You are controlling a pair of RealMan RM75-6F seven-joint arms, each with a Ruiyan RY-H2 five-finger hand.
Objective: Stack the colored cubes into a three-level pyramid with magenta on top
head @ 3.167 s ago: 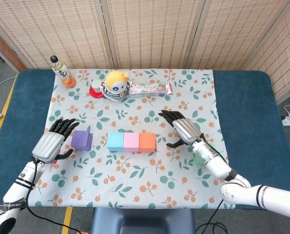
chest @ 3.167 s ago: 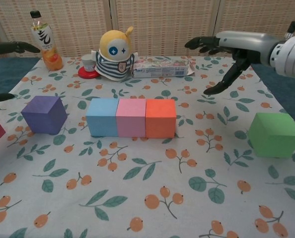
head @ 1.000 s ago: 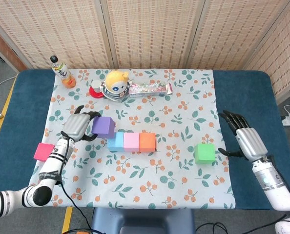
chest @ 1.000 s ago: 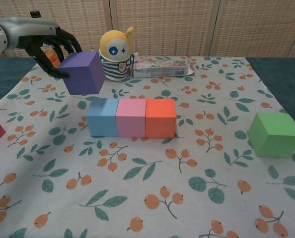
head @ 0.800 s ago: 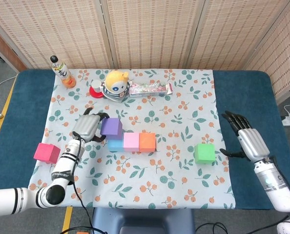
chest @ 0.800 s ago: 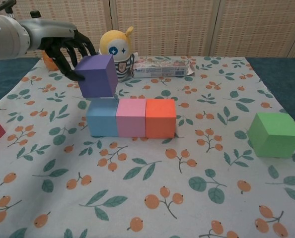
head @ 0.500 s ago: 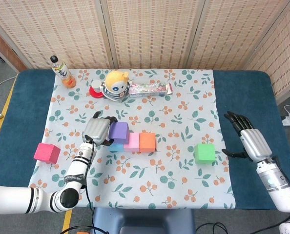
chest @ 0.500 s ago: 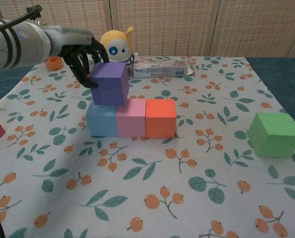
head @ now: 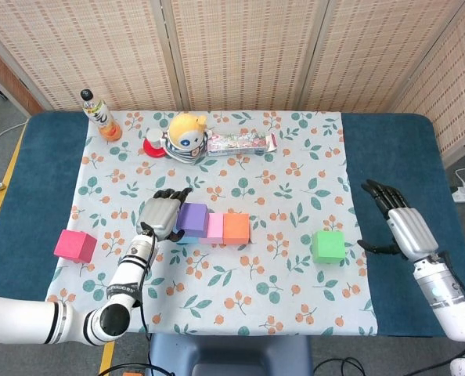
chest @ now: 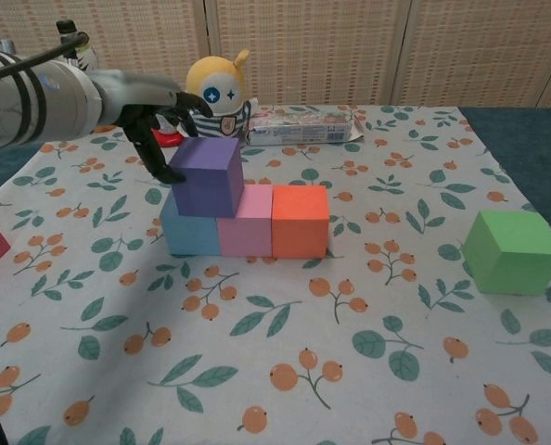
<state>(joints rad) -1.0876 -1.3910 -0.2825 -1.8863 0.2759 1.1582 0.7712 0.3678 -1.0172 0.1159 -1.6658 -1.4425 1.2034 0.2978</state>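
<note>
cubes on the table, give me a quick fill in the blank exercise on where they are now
1. The purple cube sits on the blue cube and the ____ cube.
2. The orange cube is at the ____ end of the bottom row.
3. The cube standing alone nearest the right hand is ____.
4. The magenta cube lies on the ____ side of the cloth.

Missing words: pink; right; green; left
</note>
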